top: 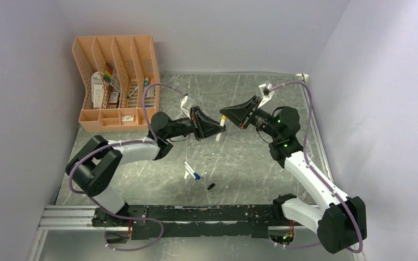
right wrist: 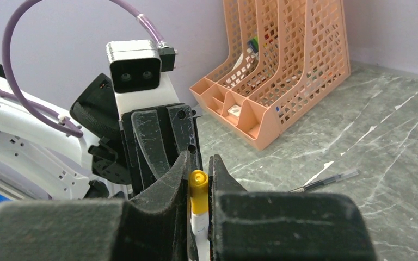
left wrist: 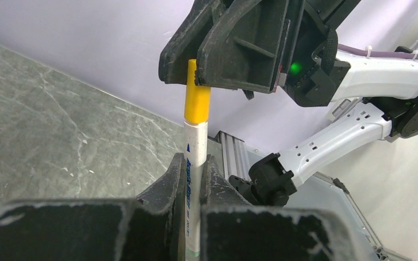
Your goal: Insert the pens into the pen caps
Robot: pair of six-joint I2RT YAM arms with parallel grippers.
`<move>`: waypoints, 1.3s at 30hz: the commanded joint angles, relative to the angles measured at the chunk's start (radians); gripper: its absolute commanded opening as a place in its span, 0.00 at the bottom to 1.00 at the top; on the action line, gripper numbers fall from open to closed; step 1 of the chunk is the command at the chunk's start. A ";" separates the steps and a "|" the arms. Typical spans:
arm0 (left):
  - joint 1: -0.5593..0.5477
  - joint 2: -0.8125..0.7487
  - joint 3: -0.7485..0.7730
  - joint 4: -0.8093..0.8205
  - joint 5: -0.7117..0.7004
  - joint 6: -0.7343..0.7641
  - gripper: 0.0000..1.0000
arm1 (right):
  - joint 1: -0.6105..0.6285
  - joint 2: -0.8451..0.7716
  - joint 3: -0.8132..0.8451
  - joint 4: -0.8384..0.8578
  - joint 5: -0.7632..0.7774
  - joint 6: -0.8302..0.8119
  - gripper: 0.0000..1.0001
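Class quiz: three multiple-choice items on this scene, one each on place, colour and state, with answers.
1. Where does the peach organiser stand?
A. far left of the table
B. near right
C. between the arms

2. The cap in the right gripper is:
A. blue
B. black
C. yellow

3. The white pen under that cap is:
A. loose on the table
B. clamped in the left gripper
C. in the organiser

Answers: 1 A, seen in the top view. 2 C, yellow in both wrist views. 3 B, left wrist view shows the gripper shut on it.
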 commanded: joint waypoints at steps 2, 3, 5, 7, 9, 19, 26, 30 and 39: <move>0.033 -0.041 0.051 0.079 -0.080 -0.087 0.07 | 0.011 0.002 -0.033 -0.038 -0.090 -0.035 0.00; 0.043 -0.043 0.047 0.098 -0.083 -0.106 0.07 | 0.011 0.002 -0.037 -0.041 -0.099 -0.037 0.00; 0.065 -0.044 0.044 0.128 -0.074 -0.138 0.07 | 0.012 0.000 -0.047 -0.042 -0.117 -0.040 0.00; 0.078 -0.046 0.048 0.130 -0.066 -0.141 0.07 | 0.014 0.005 -0.055 -0.045 -0.138 -0.043 0.00; 0.081 -0.051 0.055 0.118 -0.065 -0.132 0.07 | 0.018 0.011 -0.065 -0.052 -0.146 -0.047 0.00; 0.081 -0.010 0.094 0.231 -0.047 -0.174 0.07 | 0.103 0.050 -0.135 0.002 -0.148 -0.011 0.00; 0.100 -0.038 0.101 0.260 -0.043 -0.160 0.07 | 0.137 0.058 -0.186 0.022 -0.135 0.012 0.00; 0.115 -0.064 0.096 0.268 -0.034 -0.143 0.07 | 0.137 0.064 -0.186 -0.002 -0.140 0.015 0.00; 0.120 -0.100 0.110 0.288 -0.011 -0.109 0.07 | 0.137 0.116 -0.229 0.101 -0.171 0.123 0.00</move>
